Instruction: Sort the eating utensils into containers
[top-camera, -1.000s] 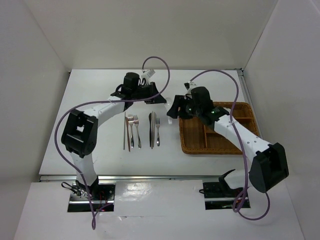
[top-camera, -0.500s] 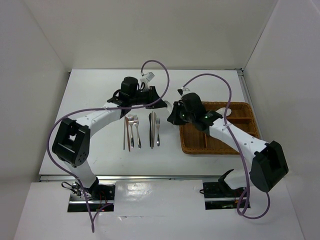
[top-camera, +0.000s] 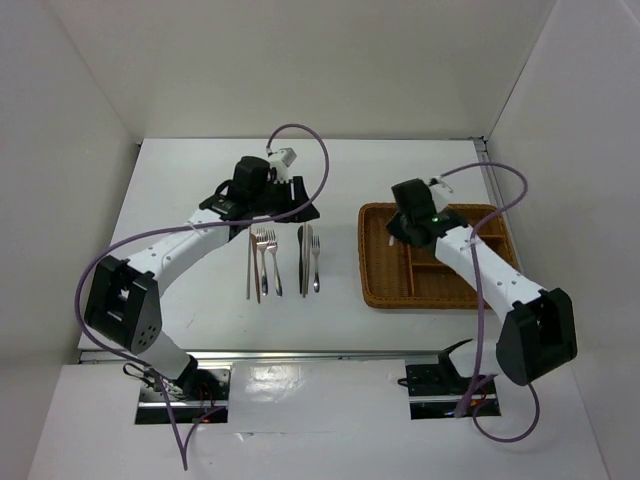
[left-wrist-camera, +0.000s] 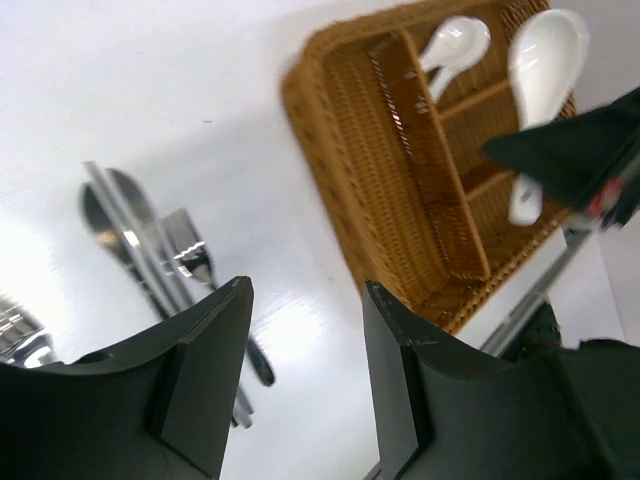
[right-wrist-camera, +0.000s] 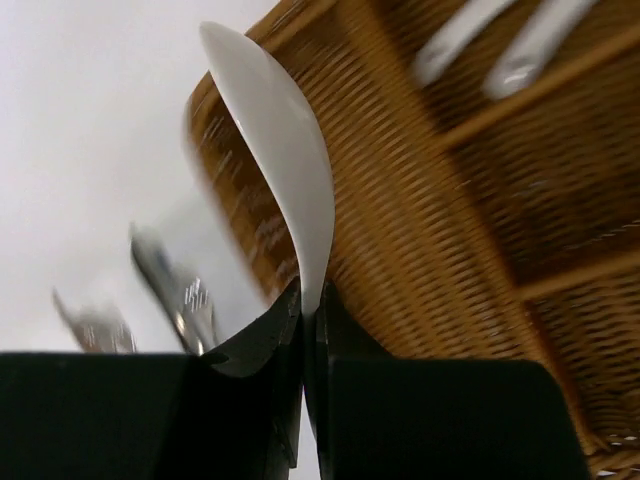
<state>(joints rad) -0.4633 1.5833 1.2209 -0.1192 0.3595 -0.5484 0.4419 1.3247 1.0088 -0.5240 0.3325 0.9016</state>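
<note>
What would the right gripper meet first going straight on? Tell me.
Probably the wicker tray: the right gripper, shut on a white soup spoon, points at its weave near one edge; the spoon would touch first. Depth is unclear.

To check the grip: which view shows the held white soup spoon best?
Left wrist view: the white soup spoon shows bowl and handle. Right wrist view shows it edge-on, pinched in the jaws; the top view hides it.

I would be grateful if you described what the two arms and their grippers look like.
Both the left arm and the right arm have white links with bulky black joints, and a purple cable loops along each. The left gripper and the right gripper have flat, matte black fingers.
</note>
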